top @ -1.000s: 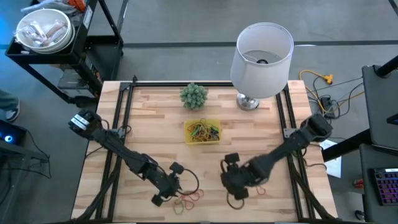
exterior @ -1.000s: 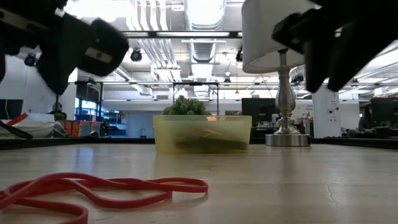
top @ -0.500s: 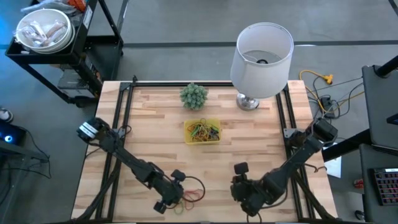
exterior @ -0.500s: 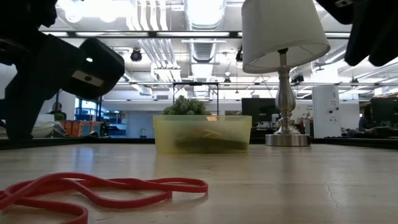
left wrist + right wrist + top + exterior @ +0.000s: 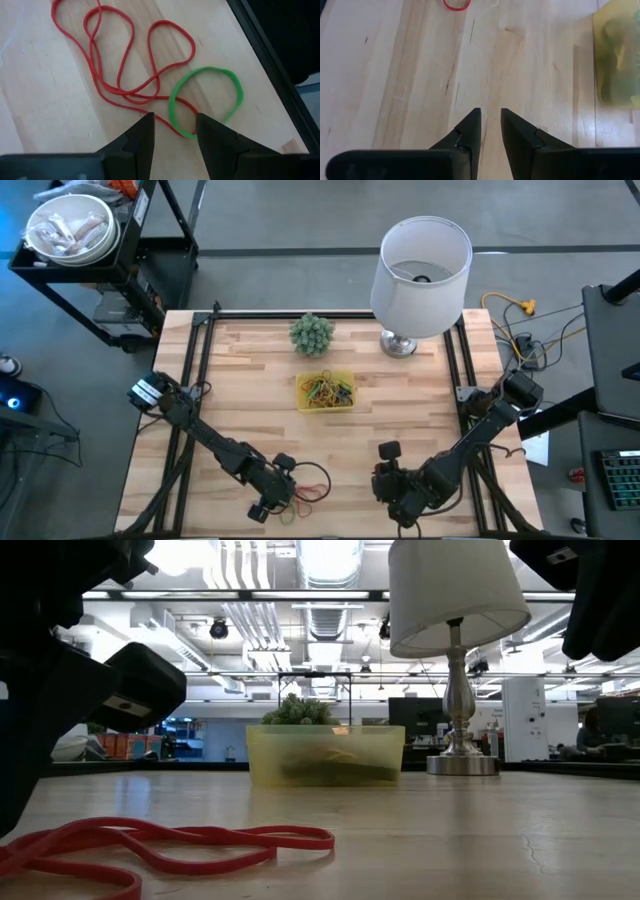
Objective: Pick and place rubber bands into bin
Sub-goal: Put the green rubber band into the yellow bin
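Red rubber bands [image 5: 120, 65] and one green rubber band [image 5: 207, 100] lie flat and tangled on the wooden table near its front edge; the low view shows a red one [image 5: 170, 840] close up. My left gripper [image 5: 173, 131] hovers open just above them, its fingers on either side of the spot where green and red cross. I cannot tell whether it touches them. My right gripper [image 5: 490, 122] is over bare wood at the front right [image 5: 400, 498], with a narrow gap between its fingers and nothing in it. The yellow bin [image 5: 326, 391] at mid-table holds several bands.
A small green plant [image 5: 311, 333] and a white-shaded lamp [image 5: 421, 260] stand behind the bin at the far edge. A small red band [image 5: 456, 4] lies on the wood ahead of my right gripper. Black frame rails [image 5: 185, 430] run along both table sides.
My right gripper has swung toward the table's near edge and a little to the right, away from the centre. My left gripper has sunk lower over the red and green bands. The bands have stayed where they were.
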Controlling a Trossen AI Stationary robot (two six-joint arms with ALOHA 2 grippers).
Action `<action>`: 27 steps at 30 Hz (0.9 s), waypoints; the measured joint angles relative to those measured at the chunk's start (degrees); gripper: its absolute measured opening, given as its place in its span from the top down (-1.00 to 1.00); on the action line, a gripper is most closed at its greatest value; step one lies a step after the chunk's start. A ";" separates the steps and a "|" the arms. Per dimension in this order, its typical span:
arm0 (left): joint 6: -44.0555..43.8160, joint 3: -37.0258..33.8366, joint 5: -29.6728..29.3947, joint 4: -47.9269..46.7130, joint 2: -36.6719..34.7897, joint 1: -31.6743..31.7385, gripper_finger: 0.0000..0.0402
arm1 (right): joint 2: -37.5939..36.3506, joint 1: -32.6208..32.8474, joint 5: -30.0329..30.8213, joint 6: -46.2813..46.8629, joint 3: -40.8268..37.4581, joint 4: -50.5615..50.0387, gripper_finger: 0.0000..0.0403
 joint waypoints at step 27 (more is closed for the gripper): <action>1.46 0.27 -1.16 -0.61 1.20 0.04 0.60 | 0.00 0.02 0.98 0.14 -2.05 1.87 0.68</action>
